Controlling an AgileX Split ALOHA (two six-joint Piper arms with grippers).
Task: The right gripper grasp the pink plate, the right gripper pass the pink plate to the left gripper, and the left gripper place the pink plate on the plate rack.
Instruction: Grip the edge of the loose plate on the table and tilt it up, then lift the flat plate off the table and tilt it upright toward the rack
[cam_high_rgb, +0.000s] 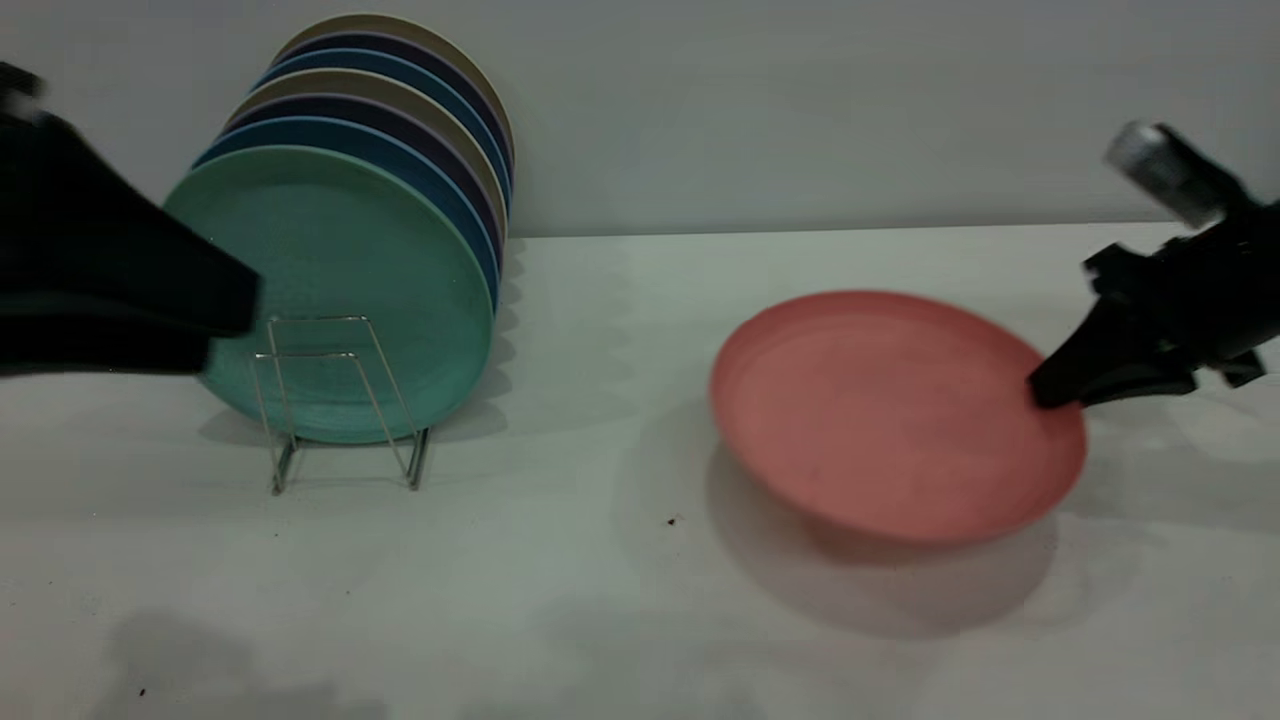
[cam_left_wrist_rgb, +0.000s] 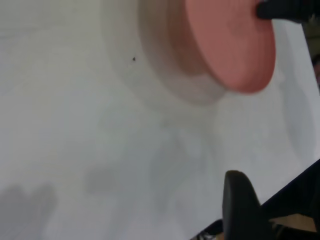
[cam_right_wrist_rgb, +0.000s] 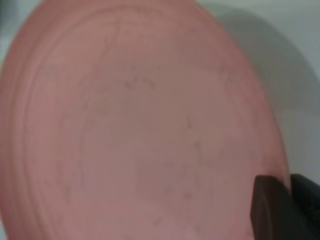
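The white worktop (cam_high_rgb: 600, 600) carried everything, with a pale wall behind it. The pink plate (cam_high_rgb: 890, 415) was the one plate out in the open, on the right half of the worktop, held clear of the surface and tilted with its left edge higher than its right, a shadow under it. The right pincer (cam_high_rgb: 1050, 388) was closed on the right rim, one jaw above and one below the edge; in the right wrist view the plate's hollow face filled almost the whole picture.

On the left stood a row of seven plates on edge, counted front to back: a teal-green plate (cam_high_rgb: 340, 290) in front, then a blue one (cam_high_rgb: 455, 205), a dark purple one, a beige one, another blue, another dark purple and another beige. They leaned in the plate rack (cam_high_rgb: 340, 400), whose two front wire loops stood bare before the teal-green plate.

The left pincer (cam_high_rgb: 225, 325) hung just in front of the teal-green plate's left edge, partly covering it, well apart from the pink plate; its jaws were open, but I cannot tell how far. A small dark speck (cam_high_rgb: 671, 520) lay on the worktop between rack and pink plate.
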